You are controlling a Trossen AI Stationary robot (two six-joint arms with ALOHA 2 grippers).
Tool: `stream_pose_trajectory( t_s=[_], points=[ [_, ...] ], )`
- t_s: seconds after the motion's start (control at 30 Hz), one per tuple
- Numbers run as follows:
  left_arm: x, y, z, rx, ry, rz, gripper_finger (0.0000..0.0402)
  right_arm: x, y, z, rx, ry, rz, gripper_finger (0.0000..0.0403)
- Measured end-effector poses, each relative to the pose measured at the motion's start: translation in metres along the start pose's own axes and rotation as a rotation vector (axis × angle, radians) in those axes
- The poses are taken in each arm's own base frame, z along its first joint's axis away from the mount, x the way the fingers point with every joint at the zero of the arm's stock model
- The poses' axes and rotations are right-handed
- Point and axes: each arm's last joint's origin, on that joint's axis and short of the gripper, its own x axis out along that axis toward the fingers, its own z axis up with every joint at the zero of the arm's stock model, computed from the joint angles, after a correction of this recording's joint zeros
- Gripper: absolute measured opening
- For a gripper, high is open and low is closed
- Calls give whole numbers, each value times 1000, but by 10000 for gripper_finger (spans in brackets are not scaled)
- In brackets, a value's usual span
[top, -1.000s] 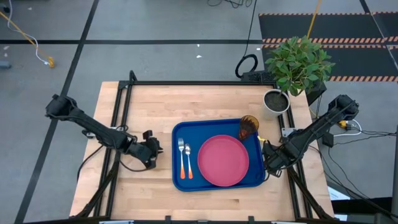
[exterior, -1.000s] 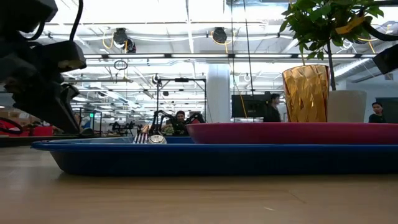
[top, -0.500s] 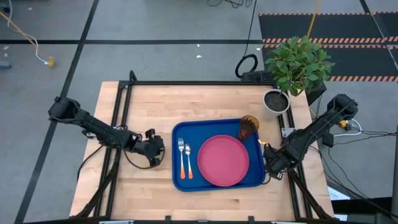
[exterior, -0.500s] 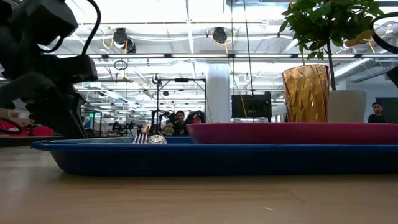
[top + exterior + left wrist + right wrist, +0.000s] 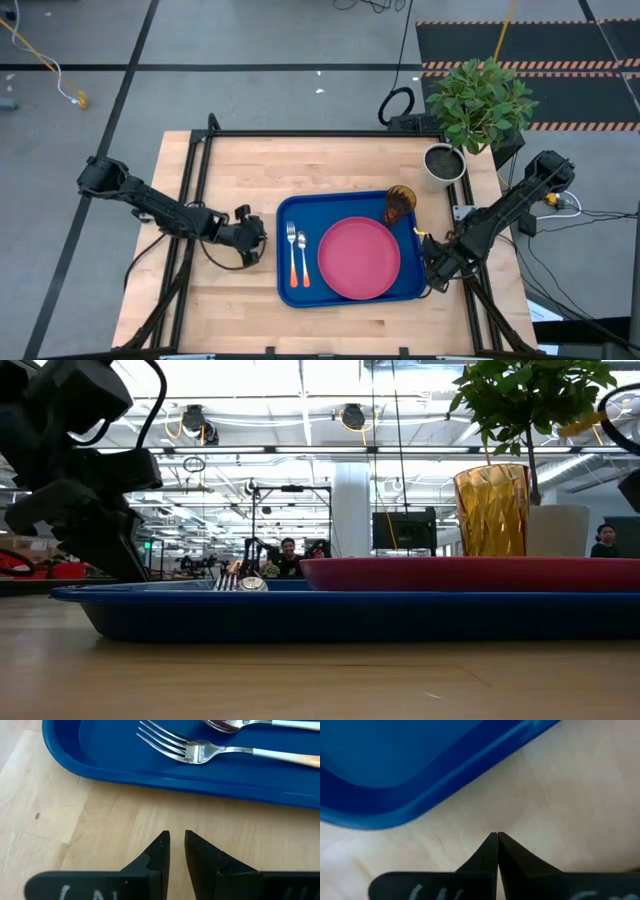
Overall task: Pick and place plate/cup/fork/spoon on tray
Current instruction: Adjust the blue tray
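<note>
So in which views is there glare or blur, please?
Low view: bright ceiling lights wash out the background, and the left gripper is a dark silhouette. Right wrist view: the tray rim is soft and out of focus. Left wrist view: the fork glints.

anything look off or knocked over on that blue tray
Nothing stands out. The round pink-red plastic plate lies flat in the large blue rectangular tray, the ribbed amber tumbler stands upright in a corner, and the orange-handled fork and spoon lie side by side, parallel.
</note>
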Motion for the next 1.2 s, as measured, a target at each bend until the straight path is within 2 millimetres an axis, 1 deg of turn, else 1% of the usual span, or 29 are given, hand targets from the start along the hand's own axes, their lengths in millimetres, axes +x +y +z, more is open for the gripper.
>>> stream_pose_trajectory(
  t_s=[0.1, 0.17, 0.37, 0.57, 0.63, 0.77, 0.8, 1.2],
  points=[
    [0, 0, 0, 4, 1, 0, 62, 9, -1, 0, 8, -10, 38, 0],
    [0, 0, -1, 7, 7, 3, 62, 12, -1, 0, 7, -13, 52, 0],
    [0, 2, -5, 15, 47, 16, 62, 12, -2, 1, 2, -18, 49, 0],
    [0, 0, -1, 13, 12, -12, 62, 12, -1, 1, -16, -34, 48, 0],
    [0, -2, 0, 31, 10, -38, 54, 12, -1, 1, -21, -37, 50, 0],
    [0, -1, 0, 33, 17, -44, 11, 12, -1, 1, -21, -38, 51, 0],
    [0, -1, 0, 27, 17, -44, 7, 12, -1, 1, -21, -38, 51, 0],
    [1, 0, 1, 17, 15, -44, 2, 12, -1, 2, -20, -48, 54, 0]
  ],
)
